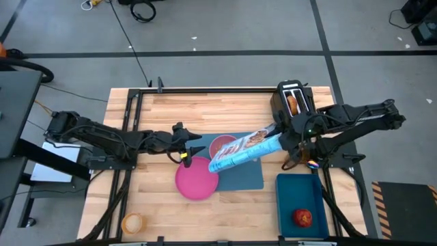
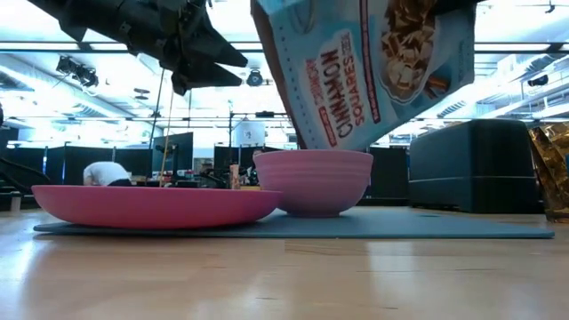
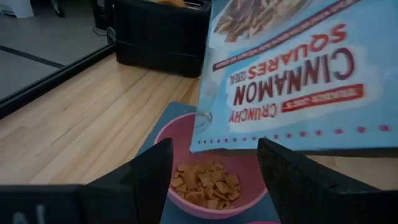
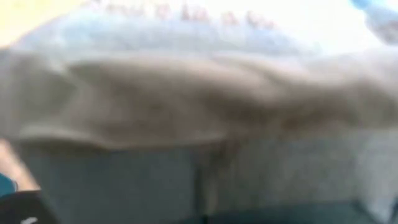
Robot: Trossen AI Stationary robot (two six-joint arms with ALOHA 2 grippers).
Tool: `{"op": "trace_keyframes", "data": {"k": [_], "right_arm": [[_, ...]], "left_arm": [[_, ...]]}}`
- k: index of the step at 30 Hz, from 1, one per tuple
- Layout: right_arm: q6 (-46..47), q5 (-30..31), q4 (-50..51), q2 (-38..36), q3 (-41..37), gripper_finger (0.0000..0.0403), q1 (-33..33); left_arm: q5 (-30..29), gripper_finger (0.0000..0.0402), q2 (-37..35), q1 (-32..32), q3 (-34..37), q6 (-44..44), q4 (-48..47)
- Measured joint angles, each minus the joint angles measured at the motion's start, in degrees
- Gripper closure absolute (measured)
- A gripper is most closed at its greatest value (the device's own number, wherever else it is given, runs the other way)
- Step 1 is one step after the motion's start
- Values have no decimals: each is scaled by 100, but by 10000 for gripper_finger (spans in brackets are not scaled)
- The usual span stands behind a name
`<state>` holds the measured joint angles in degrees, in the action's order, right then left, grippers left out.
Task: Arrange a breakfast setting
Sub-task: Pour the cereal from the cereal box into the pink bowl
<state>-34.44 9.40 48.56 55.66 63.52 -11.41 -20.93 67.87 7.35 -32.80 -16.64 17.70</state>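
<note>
While the pale blue cardboard cereal box [image 1: 244, 150] hangs tilted over it, mouth downward, the small pink round bowl [image 2: 313, 181] stands on the large blue rectangular mat [image 1: 247, 174] and holds a shallow heap of brown cereal squares [image 3: 204, 183]. The box, printed "Crunchy Cinnamon Squares", slants from about 2 o'clock of the bowl down toward its rim, its open end just above the bowl without touching it in the low view. The right gripper [image 1: 287, 140] meets the box at its upper end; its jaws appear closed on the box, though the right wrist view shows only a blurred surface pressed close to the lens. At about 7 o'clock of the bowl, just beside it, lies the pink round plastic plate [image 1: 196, 178], overlapping the mat's edge. The left gripper [image 1: 193, 151] hovers at 9 o'clock of the bowl, above the plate's far rim, its jaws partly open and holding nothing; the bowl shows between its dark fingers [image 3: 149, 171] in the left wrist view. At 2 o'clock of the bowl, well apart, the black toaster [image 1: 293, 100] stands at the table's far edge with a browned item in one slot. At 4 o'clock a darker blue rectangular tray [image 1: 299, 188] carries the red apple [image 1: 303, 217]. At 8 o'clock, near the table's front edge, stands the small amber cup [image 1: 132, 223].
</note>
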Motion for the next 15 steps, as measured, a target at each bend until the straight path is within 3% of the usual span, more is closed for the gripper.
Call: {"op": "trace_keyframes", "data": {"k": [15], "right_arm": [[29, -100, 915, 1090, 1127, 276, 217]], "left_arm": [[0, 159, -316, 0, 0, 78, -214]]}}
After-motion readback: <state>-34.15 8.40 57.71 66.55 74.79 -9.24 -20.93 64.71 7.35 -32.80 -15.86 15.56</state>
